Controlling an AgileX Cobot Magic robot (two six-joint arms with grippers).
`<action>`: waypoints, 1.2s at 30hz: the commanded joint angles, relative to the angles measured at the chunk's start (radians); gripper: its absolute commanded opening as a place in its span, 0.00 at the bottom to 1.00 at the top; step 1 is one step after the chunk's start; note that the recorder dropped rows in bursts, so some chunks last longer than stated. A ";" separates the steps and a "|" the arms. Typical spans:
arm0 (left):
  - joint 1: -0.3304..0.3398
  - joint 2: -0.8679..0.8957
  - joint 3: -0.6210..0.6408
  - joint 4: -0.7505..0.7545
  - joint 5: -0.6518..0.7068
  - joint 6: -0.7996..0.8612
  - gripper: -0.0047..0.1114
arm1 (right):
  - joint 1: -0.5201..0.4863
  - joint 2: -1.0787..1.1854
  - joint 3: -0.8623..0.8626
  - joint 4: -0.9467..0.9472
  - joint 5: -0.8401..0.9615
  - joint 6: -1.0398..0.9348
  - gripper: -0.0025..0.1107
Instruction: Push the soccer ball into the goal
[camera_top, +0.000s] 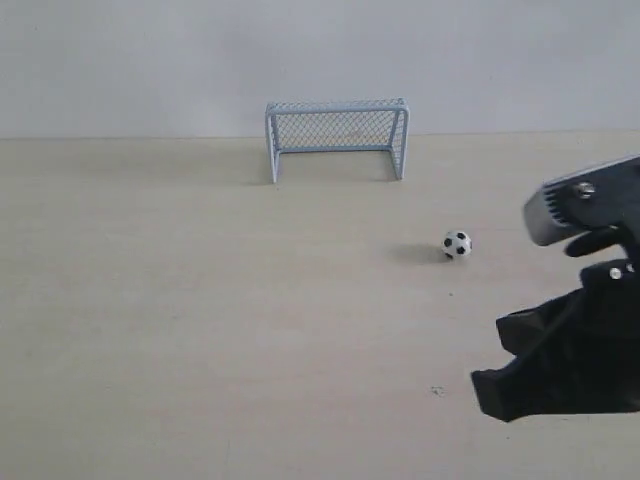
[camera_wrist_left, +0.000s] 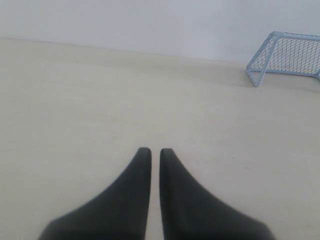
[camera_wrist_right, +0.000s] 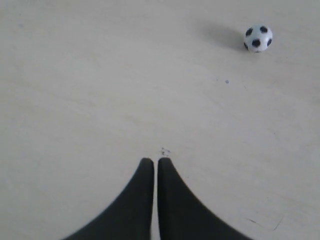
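The soccer ball (camera_top: 457, 244), small and white with black patches, rests on the pale table right of centre; the right wrist view also catches the ball (camera_wrist_right: 258, 38). The goal (camera_top: 336, 137), pale blue with mesh netting, stands at the back of the table, its mouth facing forward, well apart from the ball. Part of the goal (camera_wrist_left: 285, 57) shows in the left wrist view. My right gripper (camera_top: 485, 385) hangs at the lower right, shut and empty, short of the ball. In its own view my right gripper (camera_wrist_right: 155, 160) points over bare table. My left gripper (camera_wrist_left: 155, 150) is shut and empty.
A white wall (camera_top: 320, 60) rises behind the goal along the table's far edge. A small dark speck (camera_top: 436, 391) marks the table just ahead of the right gripper. The left arm is out of the exterior view.
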 joint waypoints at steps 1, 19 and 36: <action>0.002 -0.002 -0.004 -0.005 -0.004 -0.008 0.09 | -0.003 -0.153 0.053 0.003 -0.011 0.041 0.02; 0.002 -0.002 -0.004 -0.005 -0.004 -0.008 0.09 | -0.003 -0.350 0.053 -0.029 0.003 0.038 0.02; 0.002 -0.002 -0.004 -0.005 -0.004 -0.008 0.09 | -0.382 -0.478 0.220 -0.029 -0.313 0.030 0.02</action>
